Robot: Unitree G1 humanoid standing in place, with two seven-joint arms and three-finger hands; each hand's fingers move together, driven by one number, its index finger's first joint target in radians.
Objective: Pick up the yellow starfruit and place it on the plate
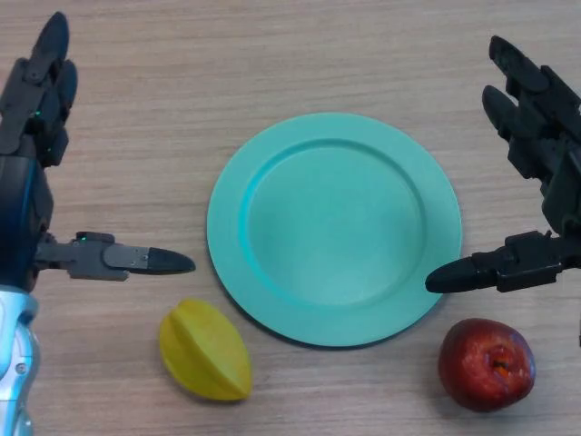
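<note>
Two hands over the desk (300, 54), and neither has hold of anything. Starting at the far left: my left hand (32, 145) sits at the edge of the view, fingers (41, 82) stretched straight up the frame, thumb (150, 261) jutting out flat to the right. Wide open, nothing between thumb and fingers but bare wood.

Just below that thumb tip, and a touch to its right, lies the yellow starfruit (206, 351). It rests on the desk near the bottom edge of the view, ridges showing, its long axis slanting down to the right. My thumb is apart from it, not touching. The fruit sits just off the lower left rim of the plate, close to it but outside it.

Centre stage, the plate (231, 182): round, teal, flat on the desk, with nothing on it.

Moving right, a red apple (486, 363) rests on the desk near the bottom right, just beyond the plate's lower right rim.

Above the apple is my right hand (554, 154), mirroring the left: fingers (522, 82) extended up and to the left, thumb (467, 272) pointing left, its tip over the plate's right rim. Spread open too, holding nothing.
</note>
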